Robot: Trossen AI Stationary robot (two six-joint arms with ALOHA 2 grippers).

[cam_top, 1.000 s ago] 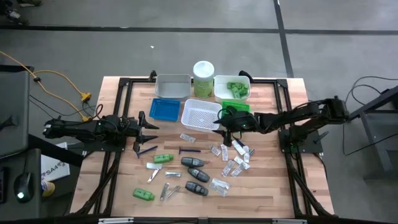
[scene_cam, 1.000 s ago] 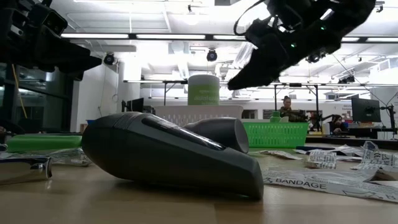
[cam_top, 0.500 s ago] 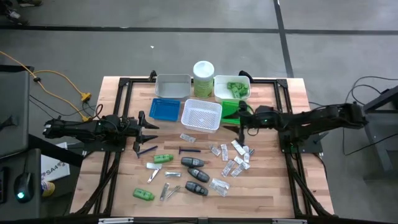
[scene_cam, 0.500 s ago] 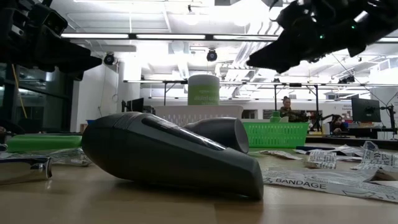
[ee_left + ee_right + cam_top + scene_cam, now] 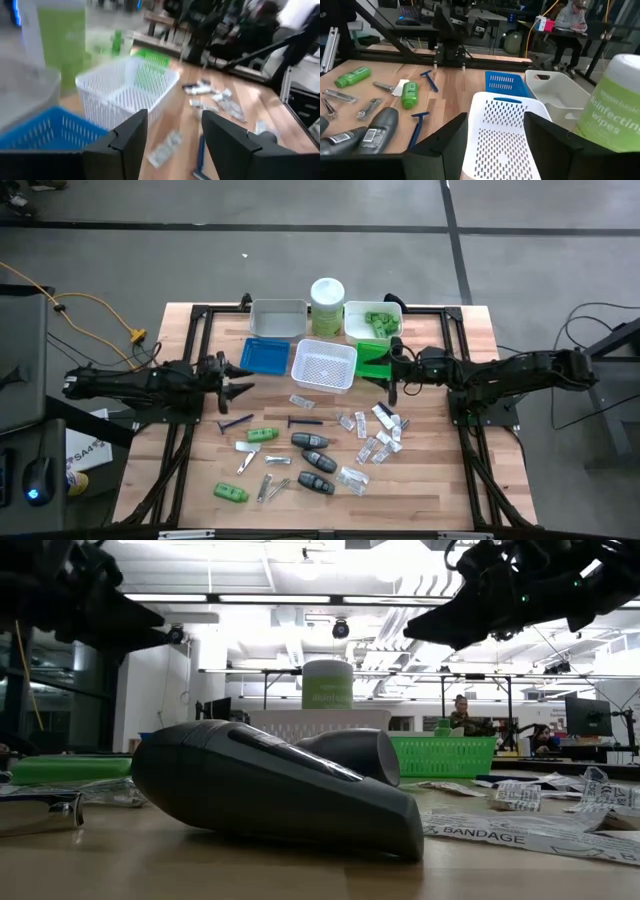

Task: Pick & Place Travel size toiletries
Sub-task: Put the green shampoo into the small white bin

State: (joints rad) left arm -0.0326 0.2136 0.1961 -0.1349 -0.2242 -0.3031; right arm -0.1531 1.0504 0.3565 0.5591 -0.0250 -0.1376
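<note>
Past my own two dark fingers (image 5: 127, 145), spread apart with nothing between them, I see a white basket (image 5: 125, 92), a blue tray (image 5: 45, 132) beside it, and clear packets (image 5: 220, 102) on the wooden table (image 5: 260, 107).

Bare wood before the left claw (image 5: 238, 377), white basket (image 5: 324, 365), blue tray (image 5: 264, 356) crowding beyond, seemingly.

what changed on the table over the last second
The right gripper drew back from above the clear packets toward the green tray, open and empty. The left gripper edged up toward the blue tray, also open and empty. The razors, tubes, grey cases and packets lie where they were.
</note>
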